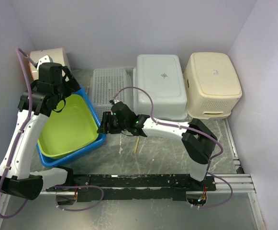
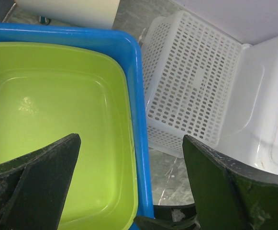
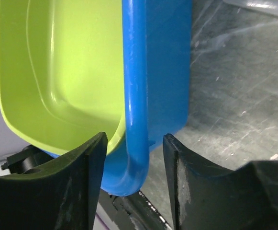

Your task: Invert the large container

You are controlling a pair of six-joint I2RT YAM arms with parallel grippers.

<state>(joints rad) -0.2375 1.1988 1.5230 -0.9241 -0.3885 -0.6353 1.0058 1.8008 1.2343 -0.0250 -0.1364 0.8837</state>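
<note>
Large container: the blue tub (image 1: 72,157) sits mouth up on the table (image 1: 162,153), left of centre in the top view.
Nested load: a green tub (image 1: 67,124) lies inside it, rim just within the blue rim; it will likely drop out once the blue one goes over.
Right gripper (image 3: 135,136): reaches in from the centre of the frame to the tub's lower right corner. Its jaws sit astride the blue rim, one inside by the green lip, one outside the wall. A sliver of gap shows on each side, so nothing is pinched yet.
Left gripper (image 2: 130,139): spread wide, holding nothing, hanging over the tub's upper right rim.
Neighbours: a white perforated basket (image 1: 111,86) lies just beside the tub's right wall; a white tub (image 1: 160,86) and a beige basket (image 1: 213,84) stand farther right, all mouth down.
Handling: thin moulded plastic, probably light, stiff at the rolled rim but flexible in the walls, and glossy enough to slide in a shallow pinch.
Where to hold: deep on the rolled rim near a corner, where it is stiffest.
Risk: little room for the tub to swing beside the perforated basket.
</note>
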